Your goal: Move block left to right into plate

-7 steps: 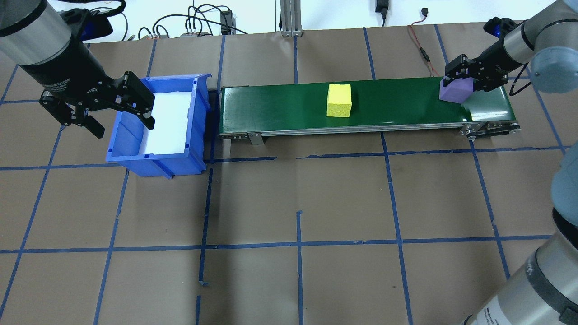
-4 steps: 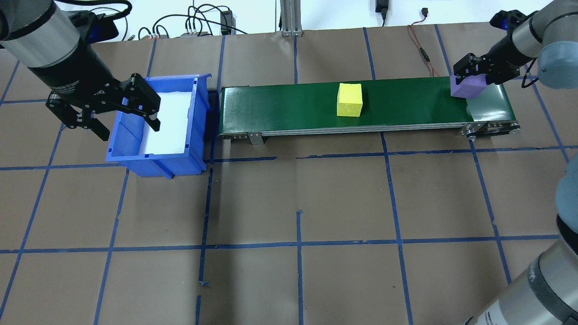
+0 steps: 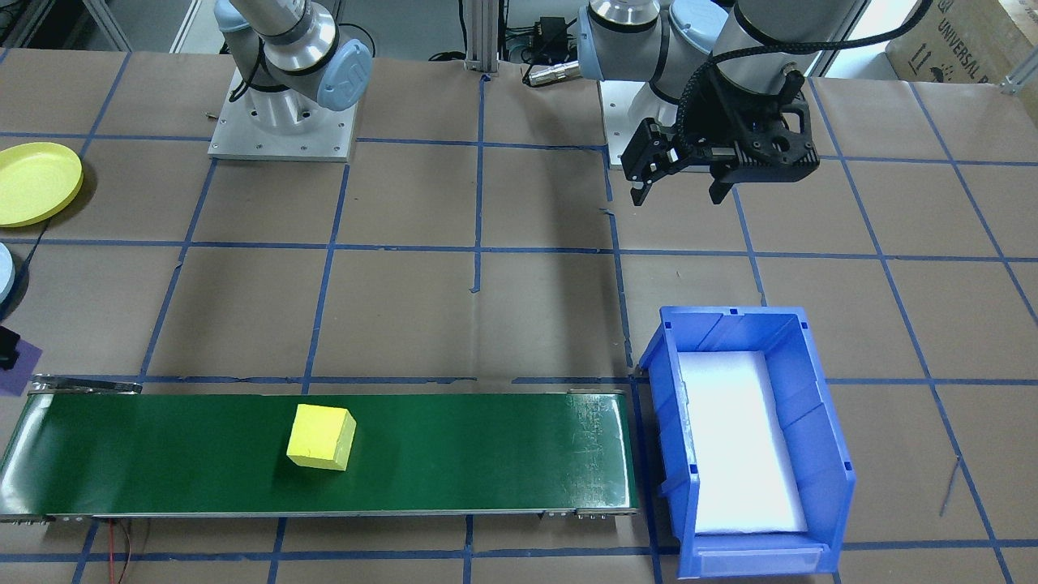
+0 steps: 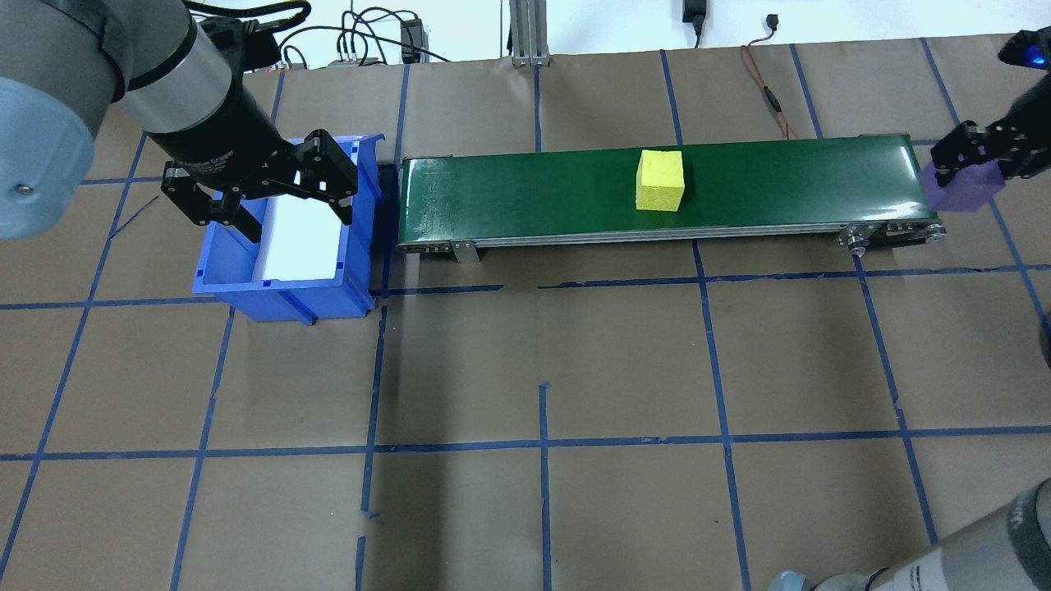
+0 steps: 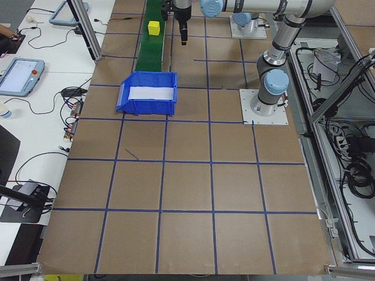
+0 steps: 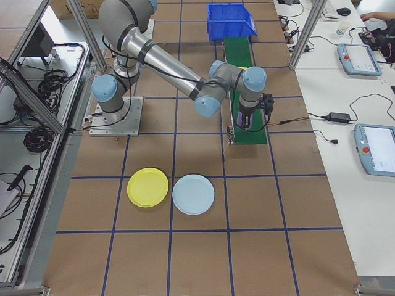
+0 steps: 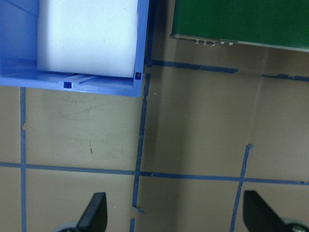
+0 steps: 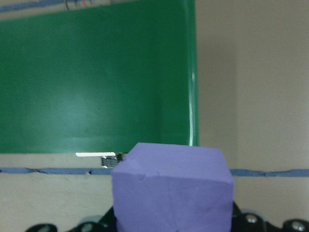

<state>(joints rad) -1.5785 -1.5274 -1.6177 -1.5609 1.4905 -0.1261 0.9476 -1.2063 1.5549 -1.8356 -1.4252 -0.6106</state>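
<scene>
My right gripper (image 4: 969, 168) is shut on a purple block (image 4: 959, 190), held just past the right end of the green conveyor belt (image 4: 534, 193). The right wrist view shows the same purple block (image 8: 171, 188) filling the lower frame, with the belt's end behind it. A yellow block (image 4: 661, 180) rides on the belt near its middle. A yellow plate (image 6: 147, 187) and a light blue plate (image 6: 193, 194) lie on the table on the robot's right. My left gripper (image 4: 291, 209) hangs open and empty over the table, on my side of the blue bin (image 4: 279, 287).
The blue bin (image 3: 673, 422) holds a white foam pad and stands at the belt's left end. The yellow plate (image 3: 36, 182) lies near the table edge in the front-facing view. Cables run along the far edge. Blue tape lines grid the brown table.
The right gripper carried the purple block rightward off the belt's end. The yellow block travelled right along the belt. The left arm shifted right, over the table beside the bin.
</scene>
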